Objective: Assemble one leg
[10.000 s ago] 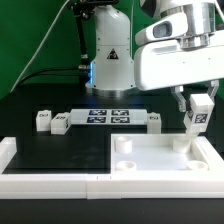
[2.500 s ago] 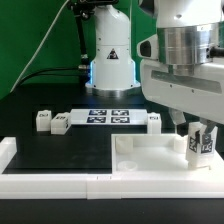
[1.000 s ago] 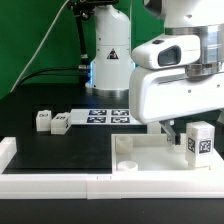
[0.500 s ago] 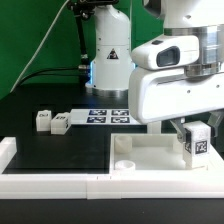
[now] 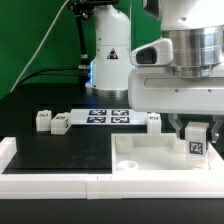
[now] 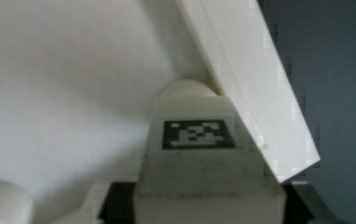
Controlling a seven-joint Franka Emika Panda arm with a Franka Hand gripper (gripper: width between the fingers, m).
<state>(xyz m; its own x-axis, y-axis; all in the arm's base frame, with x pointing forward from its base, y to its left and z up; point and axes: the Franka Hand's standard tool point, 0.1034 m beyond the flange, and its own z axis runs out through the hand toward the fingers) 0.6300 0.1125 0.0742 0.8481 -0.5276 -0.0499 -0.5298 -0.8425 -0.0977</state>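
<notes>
A small white rectangular peg-like leg with a black-and-white tag is being held upright, clenched in the claw. It is being held over the corner of the large flat white square panel on the exterior view's right. The corner hole is being hidden by the leg, so contact with the panel cannot be told. In the wrist view the tagged face is being shown close beside the panel's raised edge.

Judged step: the leg is being seated in the corner hole. To do it well, the leg should be kept vertical and centred on the hole, then pressed down and turned with a firm grip. A tilted leg would likely jam or drag the panel across the black counter.

Against ten seconds ago, the leg is being carried lower and nearer the panel. Against half a second ago, the wrist is being shown turned, with the leg's place hardly changed. The three spare legs and the marker board are lying as before.
</notes>
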